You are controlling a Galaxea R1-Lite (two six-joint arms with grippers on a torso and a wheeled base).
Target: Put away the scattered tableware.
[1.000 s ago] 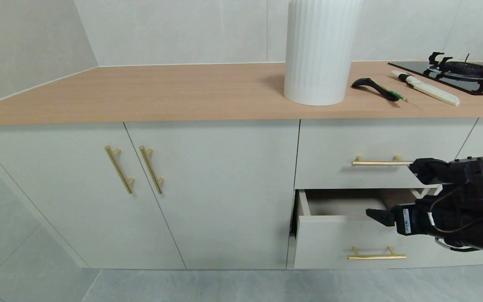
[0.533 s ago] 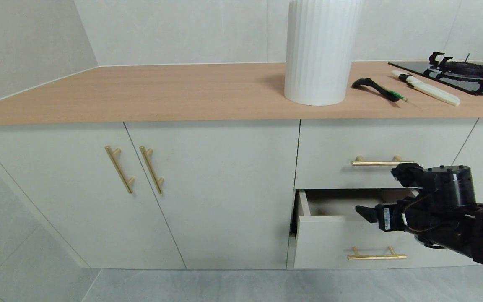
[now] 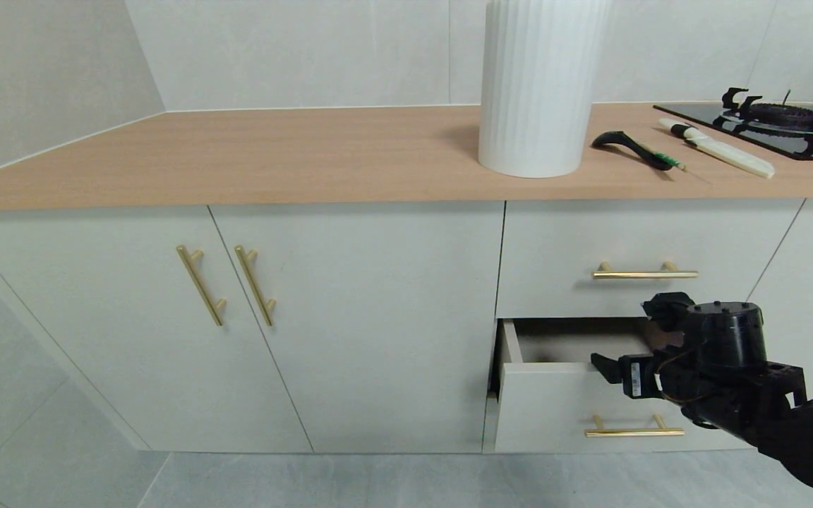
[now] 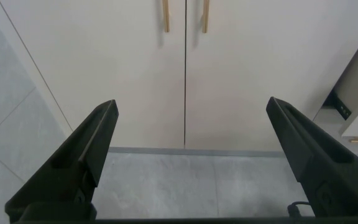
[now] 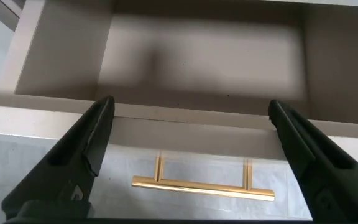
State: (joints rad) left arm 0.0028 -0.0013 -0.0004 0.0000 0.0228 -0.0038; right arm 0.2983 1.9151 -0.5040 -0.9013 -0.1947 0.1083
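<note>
A black ladle with a green-tipped handle (image 3: pixel 634 149) and a white knife (image 3: pixel 718 152) lie on the wooden countertop (image 3: pixel 272 155), to the right of a tall white ribbed container (image 3: pixel 532 85). Below them the lower drawer (image 3: pixel 562 402) stands pulled out; its inside (image 5: pixel 204 56) looks bare. My right gripper (image 3: pixel 629 336) is open, level with the drawer's top front edge, holding nothing; in its wrist view (image 5: pixel 191 155) the jaws straddle that edge above the gold handle (image 5: pixel 204 184). My left gripper (image 4: pixel 191 162) is open and holds nothing, low in front of the double cabinet doors (image 4: pixel 185 68).
A gas hob (image 3: pixel 787 116) sits at the counter's far right. The upper drawer with its gold handle (image 3: pixel 645 274) is closed just above my right gripper. Two gold door handles (image 3: pixel 226 283) mark the left cabinet. Grey tiled floor (image 3: pixel 308 483) lies below.
My right arm has moved left and down, bringing the open gripper from beside the upper drawer handle to the lower drawer's front edge. The utensils have not moved.
</note>
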